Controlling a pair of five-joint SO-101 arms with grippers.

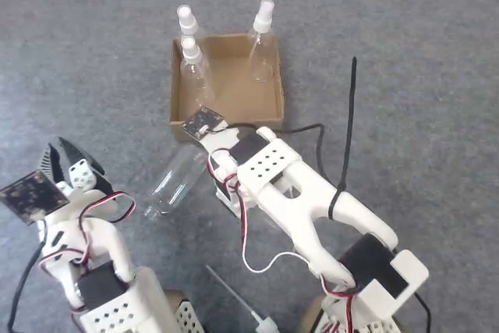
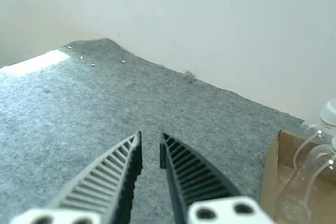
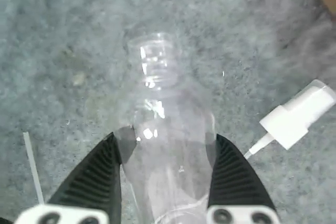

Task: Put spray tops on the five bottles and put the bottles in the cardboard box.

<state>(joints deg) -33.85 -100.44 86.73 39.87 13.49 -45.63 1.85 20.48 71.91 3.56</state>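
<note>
My right gripper (image 3: 165, 142) is shut on a clear bottle (image 3: 163, 129) with an open neck, one finger on each side of its body. A white spray top (image 3: 296, 116) lies on the carpet beside it. A second uncapped bottle (image 1: 175, 181) lies on its side just in front of the cardboard box (image 1: 178, 95). Two capped bottles (image 1: 195, 68) (image 1: 263, 44) stand in the box, and a third (image 1: 185, 21) stands at its far left corner. My left gripper (image 2: 150, 139) is open a little over bare carpet at the near left (image 1: 69, 154), holding nothing.
Another spray top (image 1: 263, 322) with its long tube lies at the front edge between the arm bases. A black cable (image 1: 349, 130) runs along the right arm (image 1: 269, 165). Grey carpet covers the table, with free room on the left and far right.
</note>
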